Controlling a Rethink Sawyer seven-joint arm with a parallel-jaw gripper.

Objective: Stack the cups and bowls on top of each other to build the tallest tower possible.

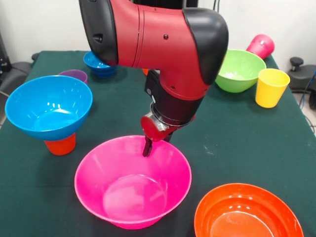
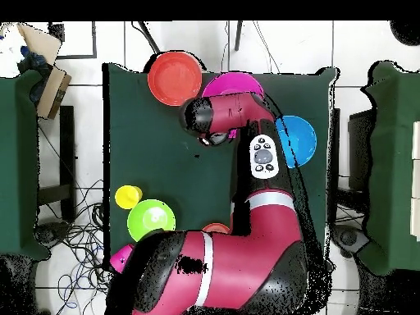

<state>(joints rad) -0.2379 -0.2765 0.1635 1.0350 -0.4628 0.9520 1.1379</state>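
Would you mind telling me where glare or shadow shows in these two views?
Front view: ceiling light glares off the pink bowl, medium blue bowl and arm shell. Overhead view: lighting is flat, and the arm hides most of the pink bowl.

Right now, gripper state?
Gripper: open; it sits at the far rim of the pink bowl.

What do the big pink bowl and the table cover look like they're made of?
The pink bowl looks like smooth glossy plastic: bright highlights sit on its inner wall, and its rim is thin. The table cover looks like dark green matte cloth, perhaps felt, with no shine.
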